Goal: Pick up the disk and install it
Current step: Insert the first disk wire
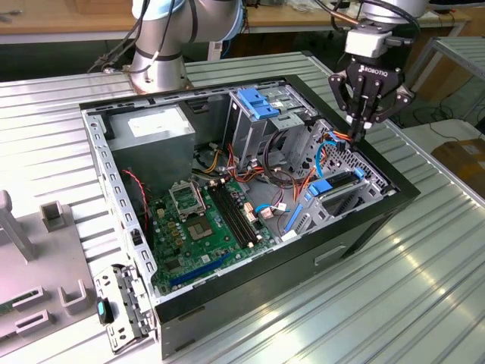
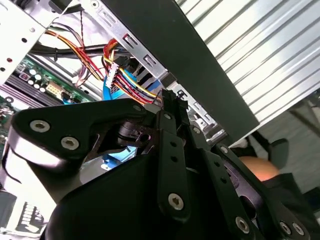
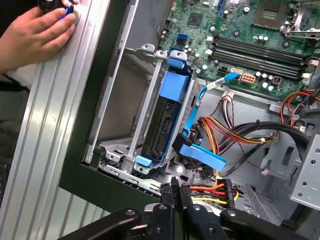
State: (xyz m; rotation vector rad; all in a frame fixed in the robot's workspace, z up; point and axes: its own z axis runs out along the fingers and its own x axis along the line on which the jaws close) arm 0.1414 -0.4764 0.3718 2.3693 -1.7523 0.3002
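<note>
The disk (image 3: pixel 161 125) stands on edge inside a metal bay at the front corner of the open computer case (image 1: pixel 364 220). Its dark side faces up and blue rails run along its edges. In the exterior view the disk (image 1: pixel 339 180) sits low at the case's right end. My gripper (image 1: pixel 355 139) hangs just above and behind that bay, pointing down, its fingers nearly shut on a black connector. In the first wrist view the gripper (image 3: pixel 175 189) holds the black connector on red, yellow and orange wires (image 3: pixel 220 189). In the second wrist view the gripper (image 2: pixel 167 102) is by the same wire bundle.
The green motherboard (image 1: pixel 204 220), a grey power-supply box (image 1: pixel 155 133) and a blue latch plate (image 1: pixel 256 102) fill the case. Loose cables (image 3: pixel 240 135) cross beside the bay. A hand (image 3: pixel 35 35) rests on the ribbed metal table (image 1: pixel 424 258). Grey fixtures (image 1: pixel 45 227) stand at the exterior view's left.
</note>
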